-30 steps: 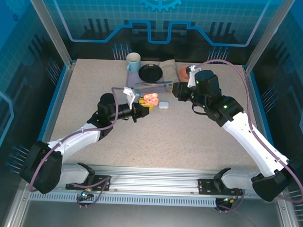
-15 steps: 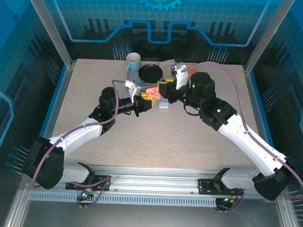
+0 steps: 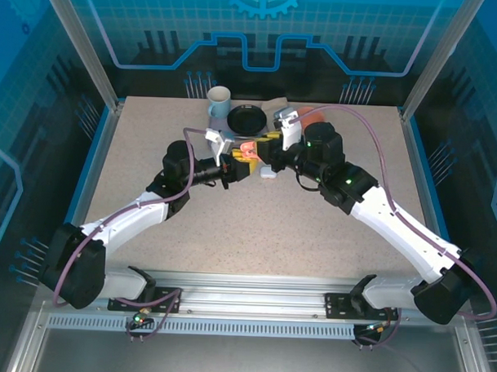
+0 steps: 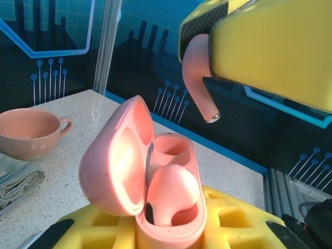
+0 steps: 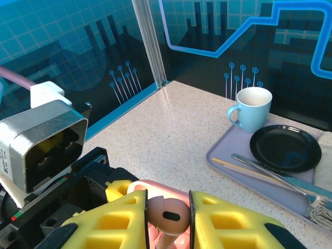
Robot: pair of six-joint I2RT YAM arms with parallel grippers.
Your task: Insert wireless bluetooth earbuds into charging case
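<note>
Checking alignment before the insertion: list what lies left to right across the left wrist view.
Salmon-pink ceramic mug → open salmon-pink plastic charging case → salmon-pink stemmed earbud, hanging above the case's right edge.

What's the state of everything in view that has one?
Pink case: open, seated bud in one slot, other empty
Held bud: stem down, above pink case, not inserted
White case: looks shut, on table
Blue mug: upright, empty
Pink mug: upright
Plate: empty, on tray
Left gripper: shut on pink case
Right gripper: shut on held bud
</note>
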